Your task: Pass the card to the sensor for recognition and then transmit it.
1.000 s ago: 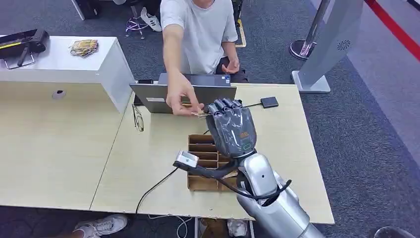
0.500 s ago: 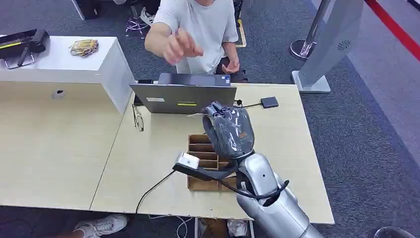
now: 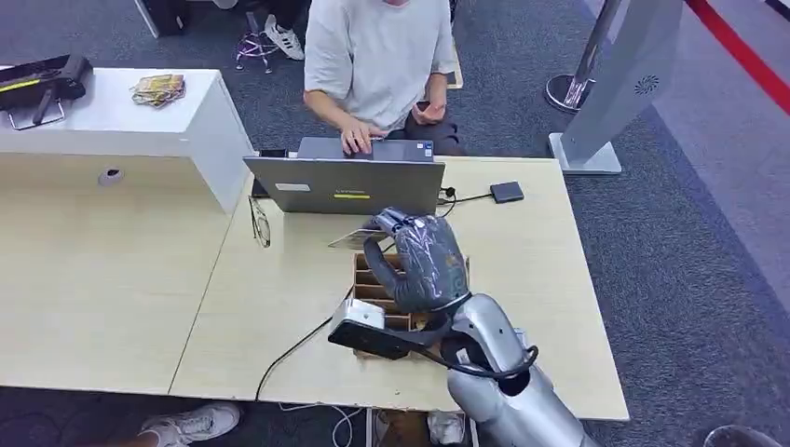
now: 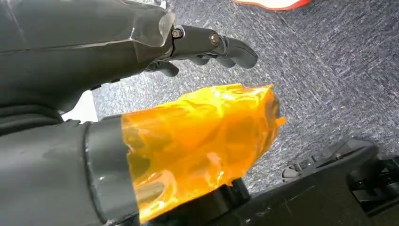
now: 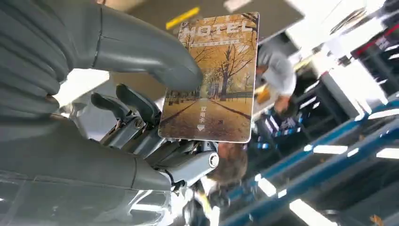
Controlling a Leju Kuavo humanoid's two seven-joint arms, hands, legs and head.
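My right hand point(image 3: 424, 261) hovers over the wooden box point(image 3: 371, 346) in the middle of the table. It pinches a hotel card point(image 3: 357, 238) that sticks out toward the laptop. In the right wrist view the card point(image 5: 211, 80) shows an autumn tree avenue and the word HOTEL, clamped between the thick thumb point(image 5: 141, 47) and the dark fingers point(image 5: 136, 106). A small black square sensor point(image 3: 507, 192) with a cable lies flat at the table's far right, apart from the hand. My left hand point(image 4: 141, 94) hangs over the carpet, holding nothing, its thumb wrapped in orange film.
A grey laptop point(image 3: 343, 184) stands at the far edge, where a seated person point(image 3: 377, 56) types on it. Glasses point(image 3: 259, 222) lie left of the laptop. A black cable point(image 3: 293, 349) runs across the table's front. A white cabinet point(image 3: 121, 121) stands at the left.
The person let go of the card and drew the hand back to the laptop. My right hand, now holding the card, turned and shifted slightly over the box.
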